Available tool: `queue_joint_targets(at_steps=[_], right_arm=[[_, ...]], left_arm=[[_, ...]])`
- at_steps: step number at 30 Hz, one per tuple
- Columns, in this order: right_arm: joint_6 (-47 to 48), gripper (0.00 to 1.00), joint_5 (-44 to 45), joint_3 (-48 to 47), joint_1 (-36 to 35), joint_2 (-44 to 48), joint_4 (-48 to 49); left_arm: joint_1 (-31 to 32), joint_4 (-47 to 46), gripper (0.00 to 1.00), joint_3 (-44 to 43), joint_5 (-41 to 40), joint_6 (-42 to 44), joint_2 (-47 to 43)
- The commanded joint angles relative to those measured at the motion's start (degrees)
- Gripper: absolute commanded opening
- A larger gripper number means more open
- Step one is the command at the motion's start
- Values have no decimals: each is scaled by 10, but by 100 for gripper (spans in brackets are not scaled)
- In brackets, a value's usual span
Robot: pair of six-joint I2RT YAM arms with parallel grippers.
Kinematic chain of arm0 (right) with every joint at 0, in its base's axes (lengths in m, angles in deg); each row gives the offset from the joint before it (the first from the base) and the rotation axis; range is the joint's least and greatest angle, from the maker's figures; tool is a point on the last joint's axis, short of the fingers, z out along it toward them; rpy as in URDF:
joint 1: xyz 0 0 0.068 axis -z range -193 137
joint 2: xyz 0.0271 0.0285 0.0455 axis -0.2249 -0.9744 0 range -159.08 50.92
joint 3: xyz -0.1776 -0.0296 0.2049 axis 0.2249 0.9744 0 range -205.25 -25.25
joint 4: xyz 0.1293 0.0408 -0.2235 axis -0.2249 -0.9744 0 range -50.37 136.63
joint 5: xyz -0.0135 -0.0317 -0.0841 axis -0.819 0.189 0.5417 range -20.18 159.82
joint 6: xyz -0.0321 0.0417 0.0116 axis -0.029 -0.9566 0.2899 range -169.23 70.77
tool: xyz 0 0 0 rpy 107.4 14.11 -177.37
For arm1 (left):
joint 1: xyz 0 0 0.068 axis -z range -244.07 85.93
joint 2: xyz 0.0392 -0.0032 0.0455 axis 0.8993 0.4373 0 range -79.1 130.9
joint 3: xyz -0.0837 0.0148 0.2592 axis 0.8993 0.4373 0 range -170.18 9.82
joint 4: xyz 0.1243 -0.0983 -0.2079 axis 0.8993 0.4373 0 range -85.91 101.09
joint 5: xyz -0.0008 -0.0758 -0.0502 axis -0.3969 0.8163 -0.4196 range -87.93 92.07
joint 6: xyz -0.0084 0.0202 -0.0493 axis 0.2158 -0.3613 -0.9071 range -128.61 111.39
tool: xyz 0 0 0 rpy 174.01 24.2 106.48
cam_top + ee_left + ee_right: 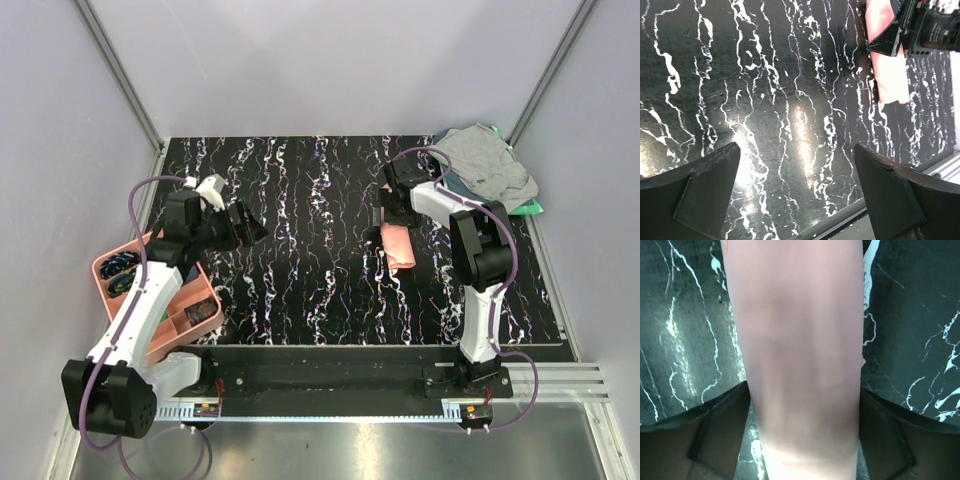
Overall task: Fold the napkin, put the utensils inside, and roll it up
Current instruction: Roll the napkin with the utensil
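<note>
One salmon-pink, slightly shiny cloth napkin [402, 250] lies as a tight roll on the black, white-veined marble-look table [300, 200], right of centre, long axis running near-to-far. No cutlery visible anywhere. I judge it's wrapped inside, but can't confirm.

R gripper [392, 205] sits over the roll's far end, its fingers [715, 440] straddling it, one per side. In the wrist view the cloth edge meets both, but no squeeze mark shows, so I can't tell if it's clamping or let go. Straddling across the axis makes sense, as it would stop the roll unwinding.

L gripper [245, 225] is spread wide, nothing in it, above bare table left of centre and well apart from the roll. Prob. parked out of the way.

Left edge: pink plastic compartment tray [105, 268] w/ small dark items, unidentifiable. Far right corner: crumpled grey cloth [485, 160] on a green cloth [532, 208], not part of the job.

Task looks near done. Risk: roll springs loose when the R arm lifts.
</note>
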Motion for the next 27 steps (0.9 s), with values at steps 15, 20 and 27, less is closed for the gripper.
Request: queue_joint_targets(at_steps=[15,20,27], right_arm=[[84,100,-53,262,-2,396,229],[101,100,-42,387,-2,500,349],[115,100,-44,457,-2,545,391]], left_arm=[[-13,-50,99,21,-40,84,-142],[-12,-89,99,54,-43,83,-183],[-13,-102,99,70,-54,80,-193]])
